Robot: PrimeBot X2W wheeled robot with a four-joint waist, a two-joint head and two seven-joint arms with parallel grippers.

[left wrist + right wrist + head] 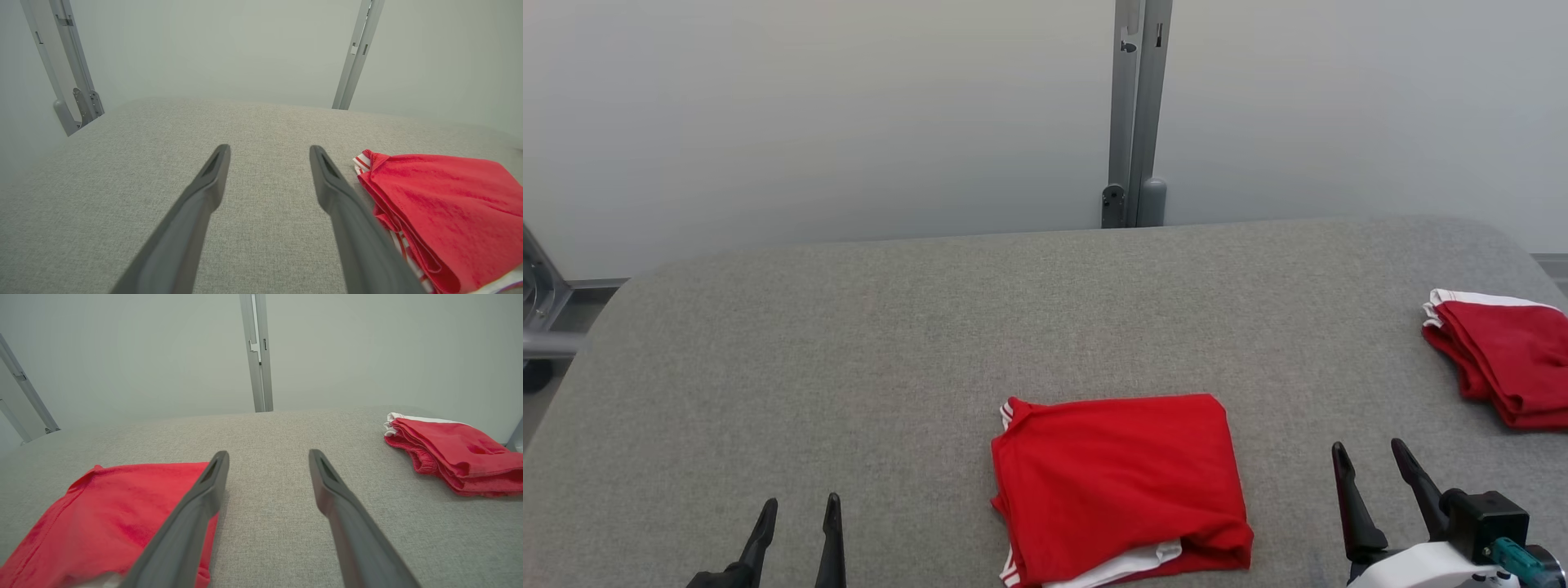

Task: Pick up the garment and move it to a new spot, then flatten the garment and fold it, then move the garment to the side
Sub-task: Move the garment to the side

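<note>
Garment, red with white trim, is seen folded into a compact rectangle at 6 o'clock on the grey table. Folding is judged done, and the move aside not yet made. A second folded red garment lies at 3 o'clock. The left gripper at 7 o'clock and the right gripper at 5 o'clock are spread wide, with nothing held or touched

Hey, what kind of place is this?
Most likely a robot test bay set up for folding clothes, not a home: a fabric-covered grey table against a bare pale wall, a metal post behind it, and a folded red garment with a second red garment nearby.
</note>
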